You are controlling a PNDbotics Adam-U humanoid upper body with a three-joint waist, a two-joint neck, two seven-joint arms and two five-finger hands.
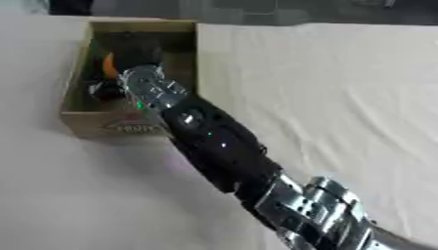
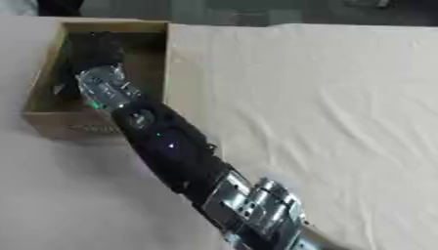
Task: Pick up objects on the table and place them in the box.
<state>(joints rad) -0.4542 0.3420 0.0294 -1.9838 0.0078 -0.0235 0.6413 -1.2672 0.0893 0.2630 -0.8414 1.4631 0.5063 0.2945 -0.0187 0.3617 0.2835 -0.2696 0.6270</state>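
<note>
An open cardboard box (image 1: 111, 125) stands at the far left of the table. My right arm (image 1: 214, 141) comes in from the lower right and reaches over the box's front wall. Its black hand (image 1: 133, 49) is down inside the box, dark against the shadowed inside. Just left of the wrist an orange thing (image 1: 109, 66) shows in the box; I cannot tell whether the hand holds it. The rest of the box's inside is hidden by the hand and shadow. My left hand shows in neither view.
A cream cloth (image 2: 325, 97) covers the table to the right of the box, with a few creases. The table's far edge runs along the top, with a dark floor behind it.
</note>
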